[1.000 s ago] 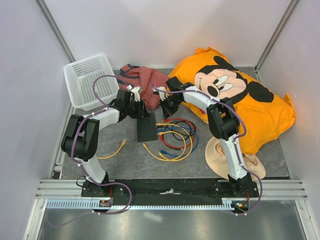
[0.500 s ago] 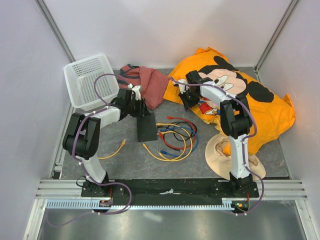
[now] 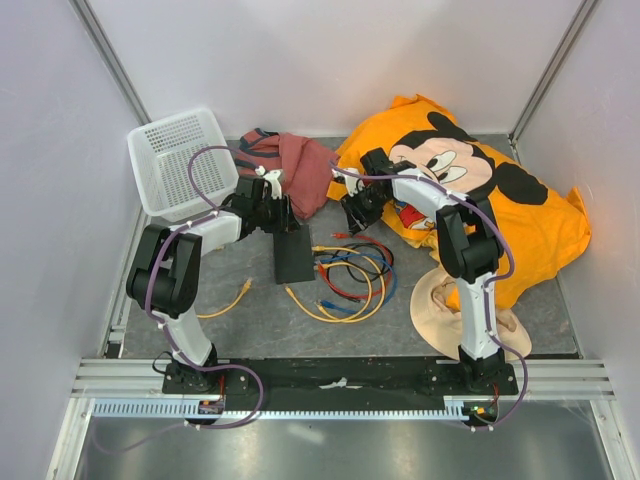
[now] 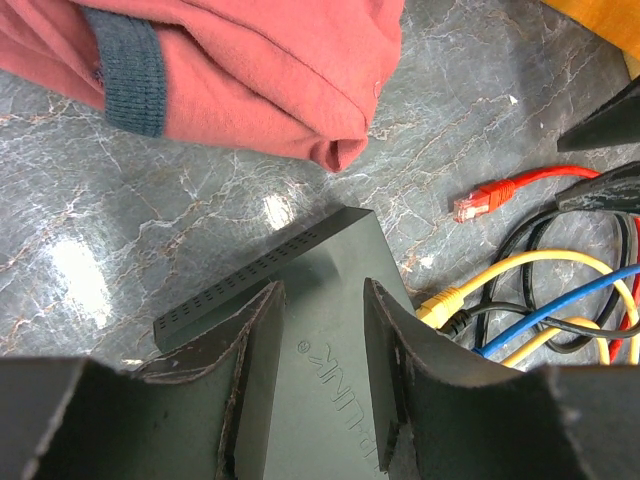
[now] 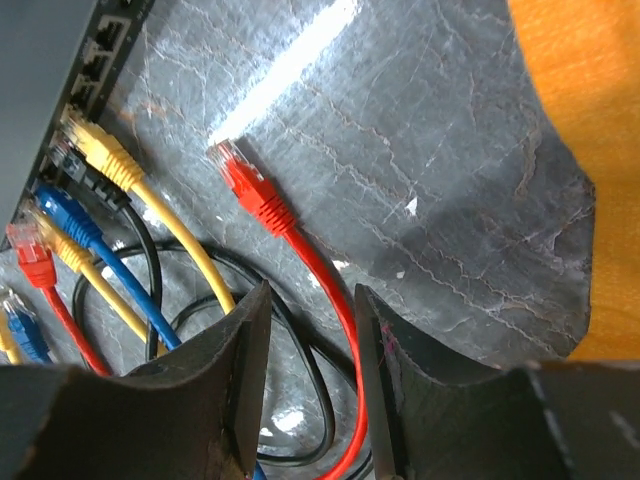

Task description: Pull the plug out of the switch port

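The flat black switch [image 3: 293, 255] lies mid-table with a bundle of coloured cables [image 3: 350, 275] at its right edge. My left gripper [image 3: 283, 215] is open, its fingers [image 4: 255, 340] resting on top of the switch [image 4: 330, 270]. In the right wrist view a yellow plug [image 5: 95, 145], a black one and a blue one [image 5: 55, 205] sit in the ports of the switch [image 5: 40, 60]. A red plug [image 5: 240, 175] lies free on the table, also seen from above [image 3: 337, 236]. My right gripper [image 5: 312, 300] is open, its jaws astride the red cable, just right of the switch [image 3: 355, 210].
A white basket [image 3: 175, 160] stands back left with a red cloth [image 3: 300, 170] beside it. An orange Mickey Mouse cloth [image 3: 500, 200] covers the right side, with a beige hat [image 3: 445, 310] below it. A loose yellow cable [image 3: 235, 295] lies left of the switch.
My right gripper swung right from the switch's far edge to the orange cloth, then came back left and down toward the cables. The left arm and the switch have not moved.
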